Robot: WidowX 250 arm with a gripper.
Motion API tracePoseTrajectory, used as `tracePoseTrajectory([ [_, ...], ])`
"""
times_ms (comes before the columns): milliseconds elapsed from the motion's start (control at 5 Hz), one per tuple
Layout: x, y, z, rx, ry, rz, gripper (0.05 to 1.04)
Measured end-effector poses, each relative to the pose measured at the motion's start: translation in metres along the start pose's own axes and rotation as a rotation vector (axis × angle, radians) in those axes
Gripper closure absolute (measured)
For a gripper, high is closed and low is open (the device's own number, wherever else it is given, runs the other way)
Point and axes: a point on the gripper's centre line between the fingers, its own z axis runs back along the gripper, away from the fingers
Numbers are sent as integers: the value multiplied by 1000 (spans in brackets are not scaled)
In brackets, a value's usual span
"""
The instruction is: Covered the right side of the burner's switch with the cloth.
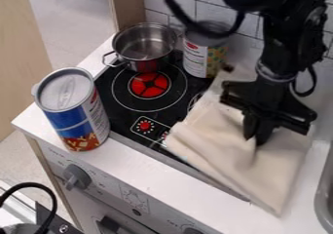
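Note:
My gripper point(259, 133) hangs over the right part of the stove, its fingers closed on a raised fold of the cream cloth point(218, 143). The cloth lies spread across the right side of the black cooktop point(120, 113) and over the white counter beside it, one corner reaching toward the front edge. A red switch point(145, 126) in a white-outlined square shows left of the cloth. Beside it, a second switch point(164, 136) is at the cloth's left edge, partly hidden. Whatever lies under the cloth is hidden.
A metal pot point(144, 48) stands at the back left, behind the red burner point(149, 85). One can point(200, 55) is near the tiled wall, and a blue and red can point(73, 111) stands at the front left. A sink edge point(323, 194) is at the far right.

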Motion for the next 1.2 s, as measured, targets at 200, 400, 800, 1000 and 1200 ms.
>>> tracePoseTrajectory([
  [200,-15,3,1,46,-12,38,1026],
  [400,-20,7,1,56,-13,62,1026],
  [800,-23,12,2,71,-14,47,1011],
  [1000,-28,14,3,68,-6,-24,864],
  [1200,-39,17,8,42,21,-75,618],
])
